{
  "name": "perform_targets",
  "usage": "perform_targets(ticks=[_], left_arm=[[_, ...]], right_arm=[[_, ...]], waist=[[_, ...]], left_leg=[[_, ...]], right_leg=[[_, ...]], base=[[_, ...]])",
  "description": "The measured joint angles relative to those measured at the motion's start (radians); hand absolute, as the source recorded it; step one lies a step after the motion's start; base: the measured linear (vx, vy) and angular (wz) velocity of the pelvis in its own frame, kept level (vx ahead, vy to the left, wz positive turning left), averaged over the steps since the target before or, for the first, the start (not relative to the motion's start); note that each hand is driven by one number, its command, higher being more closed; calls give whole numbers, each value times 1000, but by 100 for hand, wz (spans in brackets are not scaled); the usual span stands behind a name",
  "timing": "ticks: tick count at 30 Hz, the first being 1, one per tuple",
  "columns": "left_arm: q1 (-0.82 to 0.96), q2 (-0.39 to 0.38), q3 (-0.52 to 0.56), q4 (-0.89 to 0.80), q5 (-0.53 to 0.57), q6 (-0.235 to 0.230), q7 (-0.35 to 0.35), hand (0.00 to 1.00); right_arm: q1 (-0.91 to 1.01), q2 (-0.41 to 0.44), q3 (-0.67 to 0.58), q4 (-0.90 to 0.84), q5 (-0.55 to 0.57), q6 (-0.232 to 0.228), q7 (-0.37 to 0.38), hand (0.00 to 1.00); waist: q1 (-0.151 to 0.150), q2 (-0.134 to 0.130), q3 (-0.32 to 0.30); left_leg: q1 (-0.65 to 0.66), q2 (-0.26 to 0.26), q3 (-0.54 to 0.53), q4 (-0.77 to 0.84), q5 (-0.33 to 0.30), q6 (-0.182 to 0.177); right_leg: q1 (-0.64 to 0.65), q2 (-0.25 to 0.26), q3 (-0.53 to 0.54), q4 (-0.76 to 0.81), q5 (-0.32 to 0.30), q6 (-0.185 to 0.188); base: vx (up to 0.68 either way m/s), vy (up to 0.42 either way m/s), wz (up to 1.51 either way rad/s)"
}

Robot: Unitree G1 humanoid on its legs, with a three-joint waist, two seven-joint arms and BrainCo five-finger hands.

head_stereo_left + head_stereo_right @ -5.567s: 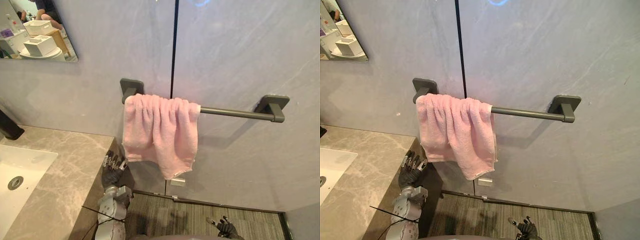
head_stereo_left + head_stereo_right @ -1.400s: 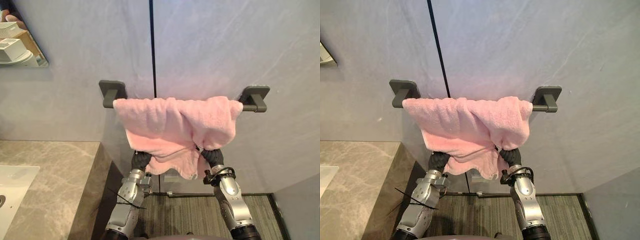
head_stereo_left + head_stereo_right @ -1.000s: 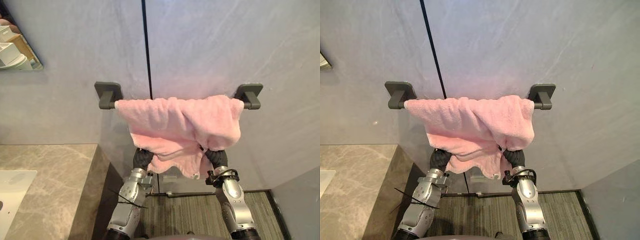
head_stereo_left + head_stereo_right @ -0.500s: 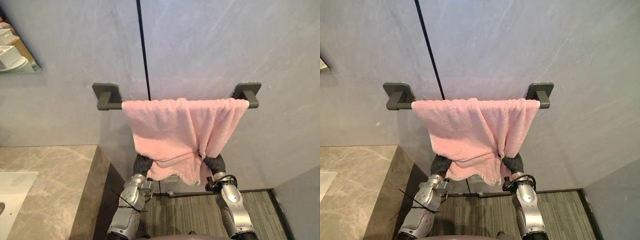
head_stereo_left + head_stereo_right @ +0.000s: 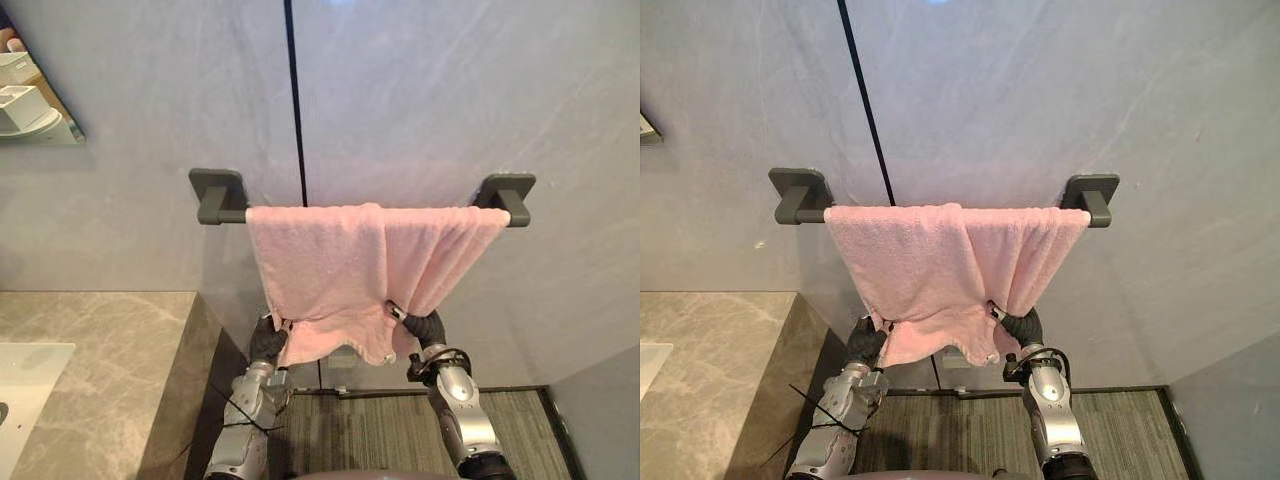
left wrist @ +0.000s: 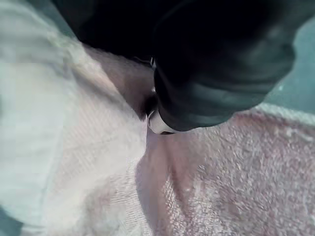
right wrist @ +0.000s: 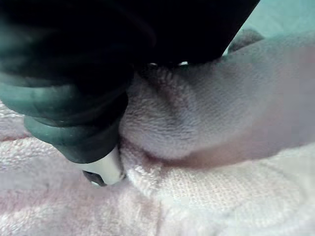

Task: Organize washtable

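Note:
A pink towel (image 5: 340,270) hangs spread along a dark grey towel bar (image 5: 232,215) on the grey wall, reaching almost to the right bracket (image 5: 505,190). My left hand (image 5: 266,341) is at the towel's lower left corner, and my right hand (image 5: 427,329) is at its lower right, where the cloth is drawn into a bunch. Up close, the left hand (image 6: 216,64) has a finger (image 6: 158,123) pressed into the pink pile (image 6: 236,177). The right hand (image 7: 74,88) pinches a fold of towel (image 7: 206,113).
A marble counter (image 5: 90,350) with a white sink (image 5: 25,385) lies at the lower left, its corner close to my left arm. A mirror (image 5: 30,80) hangs at the upper left. Striped flooring (image 5: 370,430) runs below the towel.
The towel, bunched at the bar's left end several seconds ago, now lies spread and flatter along it. The right hand has risen, and both hands are now holding its lower edge. The camera has shifted.

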Motion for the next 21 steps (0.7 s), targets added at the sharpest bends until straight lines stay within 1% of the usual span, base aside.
perform_targets(ticks=[5, 9, 10, 12, 19, 21], left_arm=[[28, 3, 7, 39, -1, 10, 14, 0], [42, 7, 8, 65, -5, 24, 14, 0], [53, 8, 10, 69, -6, 24, 14, 0], [70, 8, 20, 74, -12, 27, 15, 0], [91, 4, 54, 82, -50, 37, 23, 0], [114, -13, 80, 61, -50, 46, 37, 0]], right_arm=[[27, 0, -17, 39, 0, 11, -37, 0], [80, 3, -19, 125, 1, 58, -62, 0], [108, 2, -19, 138, 1, 75, -70, 0], [122, 3, -20, 153, 2, 85, -79, 0], [160, 25, -67, 145, 33, 88, -106, 0], [201, 38, -84, 81, 33, 91, -111, 0]], waist=[[0, -4, 0], [6, -3, 1], [6, -1, 1], [0, -2, 1], [3, -3, 2], [11, -3, 2]], left_leg=[[8, 0, -4, -4, 0, 0], [9, 1, -1, -7, 0, 0], [9, 0, 3, -8, 0, 0], [9, 1, 7, -9, 0, 0], [13, 2, 13, -7, 0, 0], [14, 3, 17, -4, -1, -1]], right_leg=[[10, 0, -9, -4, 0, 0], [9, 0, -7, -3, 0, 0], [9, 0, -1, -3, 0, 0], [8, 0, 8, -2, 0, 0], [9, 0, 11, 3, 0, 0], [7, -1, 14, 11, -3, 3]], base=[[-27, -18, 3], [-30, -16, -2], [-13, -14, -6], [-6, -13, -7], [-32, -18, -2], [-58, -23, -4]])
